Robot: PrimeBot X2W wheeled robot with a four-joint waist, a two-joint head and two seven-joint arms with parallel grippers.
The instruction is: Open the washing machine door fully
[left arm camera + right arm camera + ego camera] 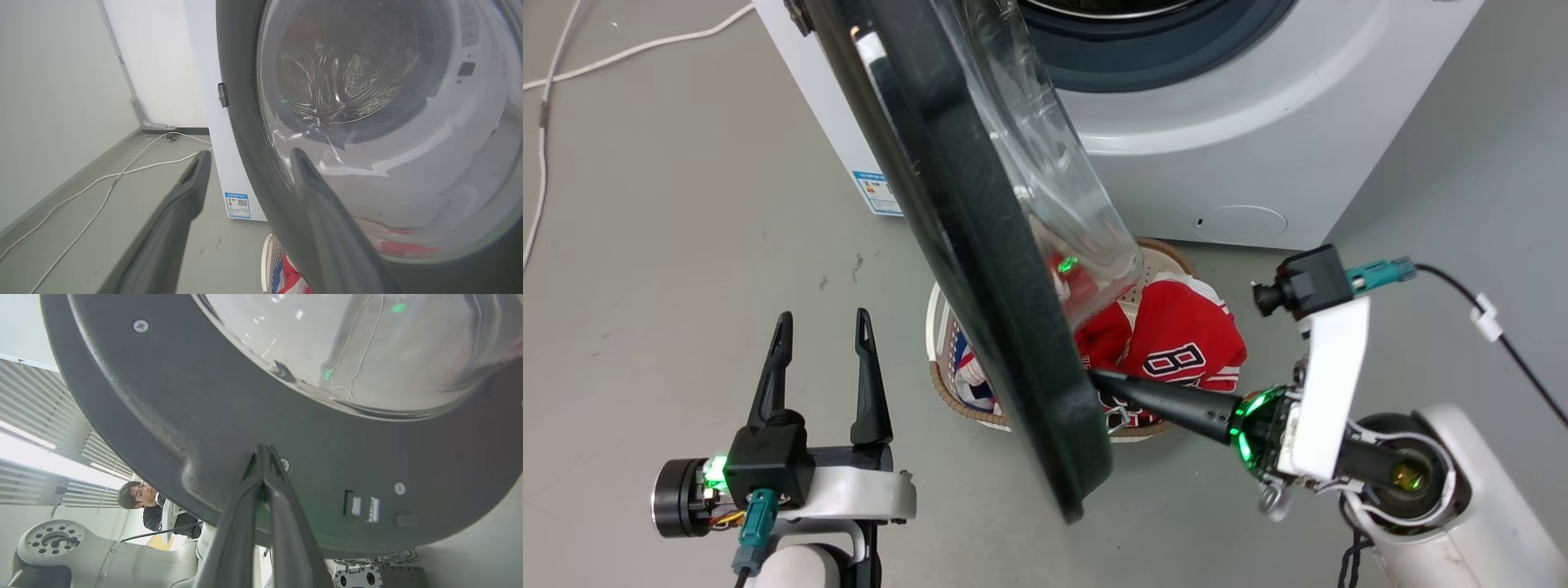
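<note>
The white washing machine [1217, 147] stands at the top of the head view. Its black round door [980, 286] is swung out and seen nearly edge-on, the clear glass bowl [1045, 147] bulging toward the machine. My right gripper [1094, 374] is shut, and its tips touch the door's inner face near the free edge. In the right wrist view the shut right gripper [263, 450] meets the dark inner rim of the door [163, 396]. My left gripper [823, 322] stands open left of the door, holding nothing. In its wrist view the left gripper [247, 159] faces the door's outer side [245, 122].
A woven basket [939, 327] holding a red jersey [1184, 335] sits on the floor under the door. White cables [547, 98] run along the floor at the left. A blue label [239, 204] marks the machine's lower corner. A person [139, 498] sits behind the robot.
</note>
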